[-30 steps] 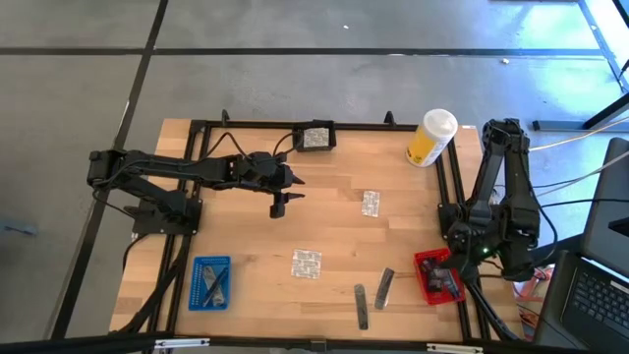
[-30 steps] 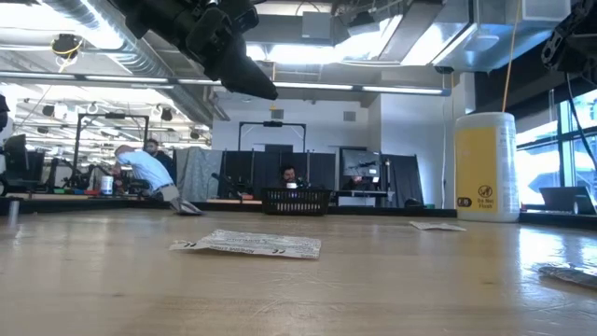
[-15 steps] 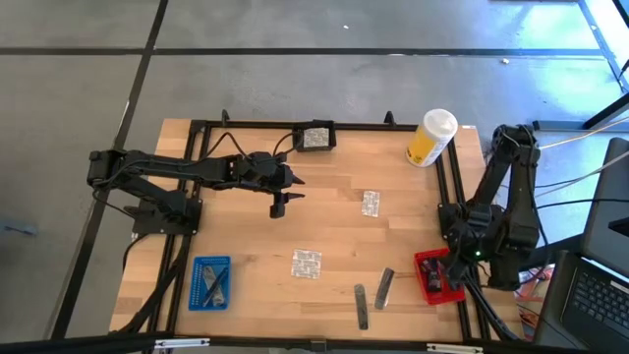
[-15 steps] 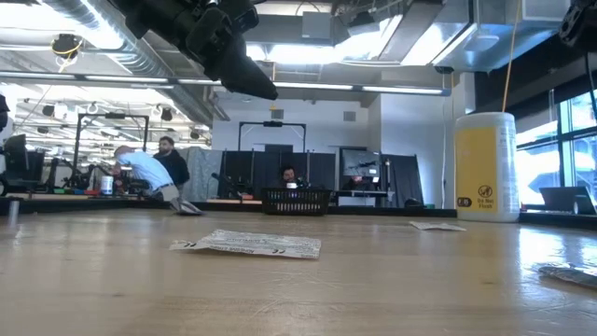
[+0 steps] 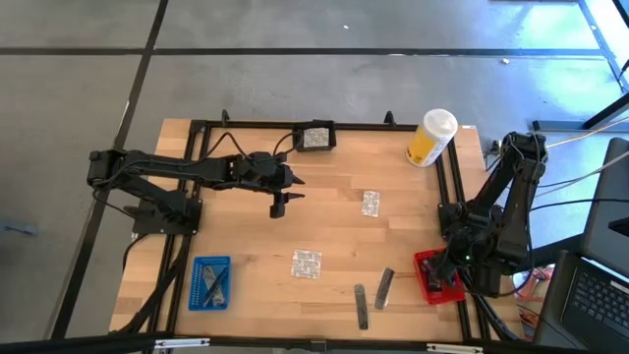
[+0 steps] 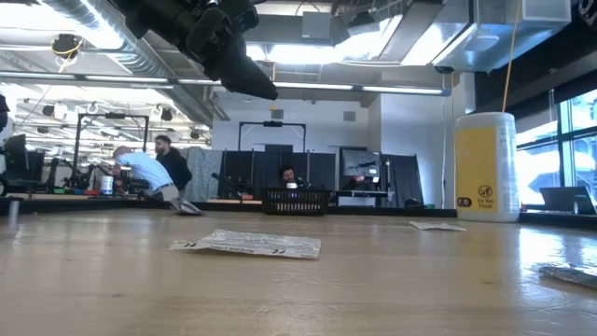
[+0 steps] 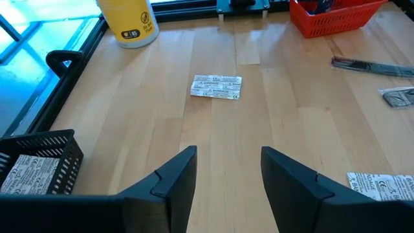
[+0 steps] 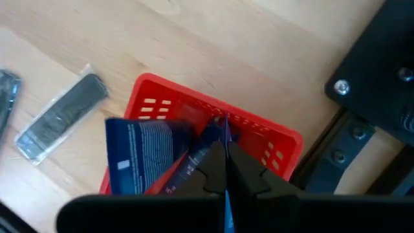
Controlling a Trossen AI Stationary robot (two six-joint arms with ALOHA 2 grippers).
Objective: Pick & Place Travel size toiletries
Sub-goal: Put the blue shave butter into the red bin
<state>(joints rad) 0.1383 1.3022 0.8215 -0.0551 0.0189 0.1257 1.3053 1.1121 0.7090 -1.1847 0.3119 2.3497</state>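
Observation:
Two silvery sachets (image 5: pixel 371 204) (image 5: pixel 307 264) and two grey sticks (image 5: pixel 361 305) (image 5: pixel 384 287) lie flat on the wooden table. My left gripper (image 5: pixel 280 205) hangs open above the table's middle left, the nearer sachet (image 7: pixel 216 86) ahead of its fingers (image 7: pixel 178 171). My right gripper (image 8: pixel 225 145) points down over the red tray (image 5: pixel 425 261) at the near right. It is shut, with a thin blue edge between its fingers. Dark blue packets (image 8: pixel 145 155) lie in that tray. My right gripper pinches a thin flat blue packet, seen edge-on, between its two fingers. The fingers come steeply from above. The packet's free end (image 8: pixel 224 126) sticks out past the fingertips over the red tray; whether it touches the packets below cannot be told.
A tall yellow container (image 5: pixel 430 138) stands at the far right. A black basket (image 5: pixel 315 137) holding a sachet sits at the far edge. A blue tray (image 5: pixel 210 282) with small items lies at the near left. Black frame rails edge the table. People stand in the room behind.
My right gripper has sunk toward the red tray and tipped steeper downward, staying shut. Its arm has swung toward the table's right edge.

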